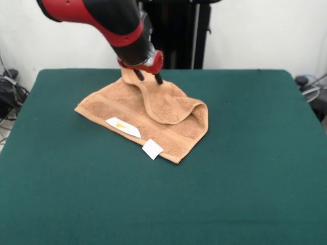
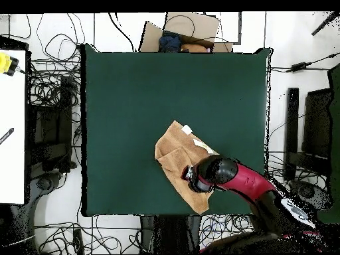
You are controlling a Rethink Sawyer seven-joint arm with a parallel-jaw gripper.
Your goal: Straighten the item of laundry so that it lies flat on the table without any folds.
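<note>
While the gripper (image 1: pixel 148 76) had its two fingers slightly apart, pinching the towel (image 1: pixel 148 120) at its far edge, everything else lay just below it on the table (image 1: pixel 245 153), with one flap folded back over the middle.

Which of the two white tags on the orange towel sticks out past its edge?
The small square white tag overhangs the orange-tan terry towel's edge; the longer tag lies on it.
</note>
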